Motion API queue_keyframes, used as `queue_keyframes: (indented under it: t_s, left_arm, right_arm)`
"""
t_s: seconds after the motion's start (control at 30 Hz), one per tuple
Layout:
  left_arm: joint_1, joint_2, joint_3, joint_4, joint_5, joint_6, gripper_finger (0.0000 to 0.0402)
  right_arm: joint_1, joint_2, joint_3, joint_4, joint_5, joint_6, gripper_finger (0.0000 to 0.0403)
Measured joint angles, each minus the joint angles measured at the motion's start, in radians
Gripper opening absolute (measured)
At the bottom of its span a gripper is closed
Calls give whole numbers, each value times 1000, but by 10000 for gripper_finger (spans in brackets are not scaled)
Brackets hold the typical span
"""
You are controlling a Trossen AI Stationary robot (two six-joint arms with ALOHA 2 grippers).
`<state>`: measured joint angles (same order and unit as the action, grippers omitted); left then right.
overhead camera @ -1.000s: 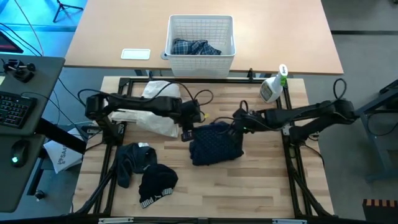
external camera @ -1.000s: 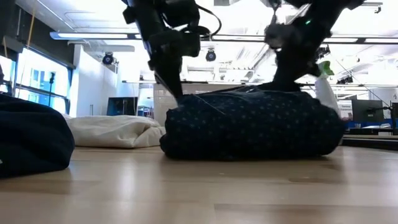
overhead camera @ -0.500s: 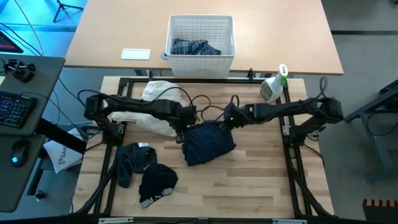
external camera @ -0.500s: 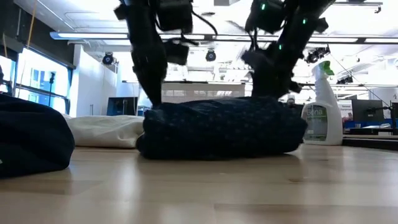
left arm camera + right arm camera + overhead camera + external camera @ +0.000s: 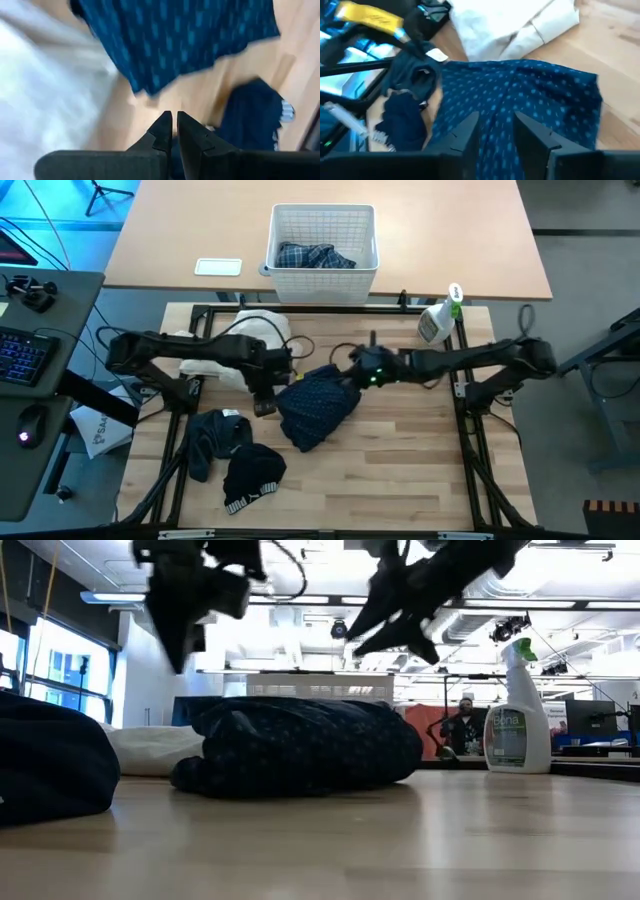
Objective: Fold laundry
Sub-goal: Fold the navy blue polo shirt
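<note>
High view: the navy shirt (image 5: 312, 404) lies bunched at the table's (image 5: 400, 480) middle, its long axis running from about 1 o'clock down to 7 o'clock. The left gripper (image 5: 265, 402) sits just off the bundle's 9 o'clock edge; the right gripper (image 5: 358, 366) sits at its 1 o'clock corner. Both are close, one at each side, so neither arm is clearly nearer; the shirt lies between them.

In the left wrist view the jaws of the left gripper (image 5: 174, 131) are nearly closed with only a sliver between them, holding nothing, the dotted cloth (image 5: 185, 35) ahead of the tips. In the right wrist view the right gripper (image 5: 495, 131) has its jaws parted to a moderate gap, empty, with the shirt (image 5: 520, 110) spread directly beyond them.

The low view shows both grippers lifted clear above the heap (image 5: 300, 745), not touching it.

Judging from this, the bundle is not yet folded flat; the next grasp likely needs each arm to take the edge on its own side.

Dark pieces (image 5: 235, 455) lie at 8 o'clock, a white cloth (image 5: 240, 360) at 10, the plaid shirt (image 5: 315, 256) in the basket (image 5: 275, 230) at 12.
</note>
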<state>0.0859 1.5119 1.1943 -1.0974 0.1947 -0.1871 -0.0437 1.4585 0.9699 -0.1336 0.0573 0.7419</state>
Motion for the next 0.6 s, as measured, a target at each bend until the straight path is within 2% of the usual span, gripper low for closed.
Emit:
queue_keyframes:
  t_s: [0.13, 0.23, 0.3, 0.33, 0.4, 0.5, 0.6]
  left_arm:
    - [-17, -33, -113, -2, 52, -54, 17]
    - [-49, -65, -197, 32, 94, -105, 16]
    - [-81, -79, -266, 135, 102, -148, 12]
    - [-100, -80, -304, 215, 104, -178, 10]
    - [-126, -67, -389, 435, 110, -226, 5]
    - [-141, 4, -488, 833, 112, -314, 1]
    - [-124, 105, -503, 1116, 91, -358, 1]
  right_arm:
    - [-3, 146, 0, 106, -40, 31, 71]
    - [-2, 256, 0, 200, -190, 37, 45]
    - [-1, 311, 0, 248, -313, 44, 29]
    - [-1, 330, 0, 254, -352, 46, 22]
    - [7, 344, -1, 234, -360, 62, 8]
    - [18, 319, -1, 192, -304, 94, 4]
    - [43, 250, -1, 159, -263, 126, 6]
